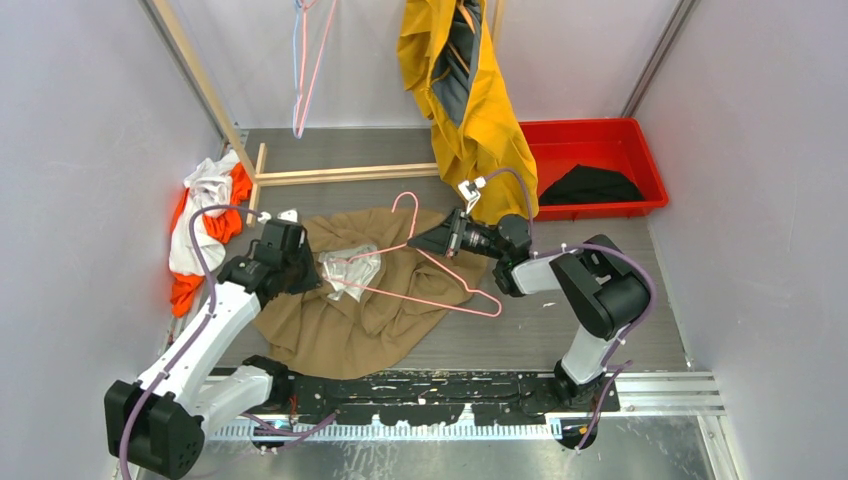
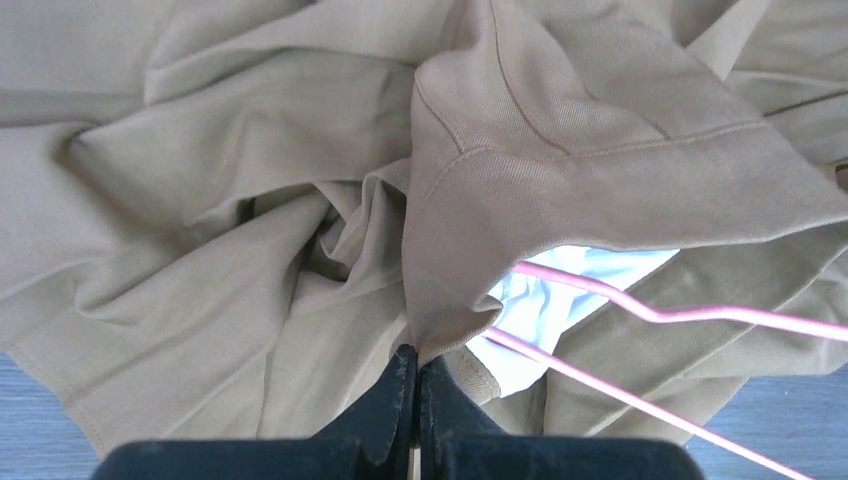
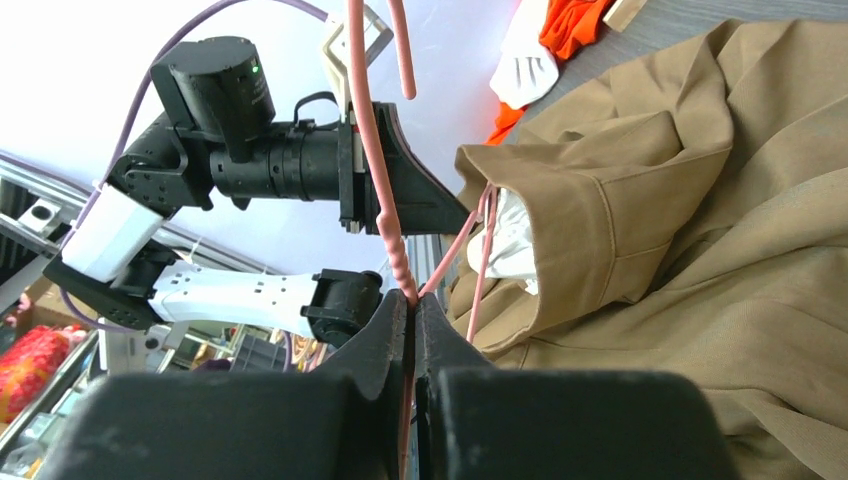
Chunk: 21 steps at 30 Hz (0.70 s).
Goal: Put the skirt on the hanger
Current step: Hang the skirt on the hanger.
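The tan skirt lies crumpled on the table, its waistband opening showing white lining. A pink wire hanger is held up over it, one end reaching into that opening. My left gripper is shut on the waistband edge; in the left wrist view the jaws pinch a fold of the skirt, with the hanger wires just to the right. My right gripper is shut on the hanger at its twisted neck, the jaws closed round the wire, beside the skirt.
A yellow garment hangs at the back centre beside a red bin holding black cloth. An orange and white garment lies at the far left. A wooden rack base crosses behind the skirt. Another hanger hangs at the back.
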### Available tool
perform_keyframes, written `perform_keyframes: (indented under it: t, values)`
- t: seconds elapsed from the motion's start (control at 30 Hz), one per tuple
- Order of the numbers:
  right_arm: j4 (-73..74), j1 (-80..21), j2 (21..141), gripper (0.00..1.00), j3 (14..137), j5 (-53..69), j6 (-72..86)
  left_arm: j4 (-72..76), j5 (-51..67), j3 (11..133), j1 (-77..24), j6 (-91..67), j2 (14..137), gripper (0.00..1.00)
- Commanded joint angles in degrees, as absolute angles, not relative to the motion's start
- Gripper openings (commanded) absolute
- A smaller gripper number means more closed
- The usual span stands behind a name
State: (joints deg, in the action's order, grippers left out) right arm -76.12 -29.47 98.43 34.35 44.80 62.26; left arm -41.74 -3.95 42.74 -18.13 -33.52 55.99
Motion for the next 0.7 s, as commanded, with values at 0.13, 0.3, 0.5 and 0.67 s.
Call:
perform_keyframes:
  t: [0.13,0.3,0.5,0.67]
  values:
    - [-81.74,-31.08,98.26,0.01,37.70,48.79,63.69,-43.14,-3.58,47.74,-16.32,-31.33,54.14,0.00]
    - [-81.80,-33.82,99.14,0.01,39.49,48.01,63.57,-44.00,-3.45,49.51,-15.95,-31.64,53.58,0.00]
    - [-81.76,-34.09,97.79,0.01,39.39,45.59,63.16,-46.11,-5.06,50.58,-15.90,-32.15,50.29,0.00]
    - [-81.79,-34.10,96.79,0.01,38.83,43.23,62.87,-46.24,-4.92,51.64,-15.87,-32.19,47.55,0.00]
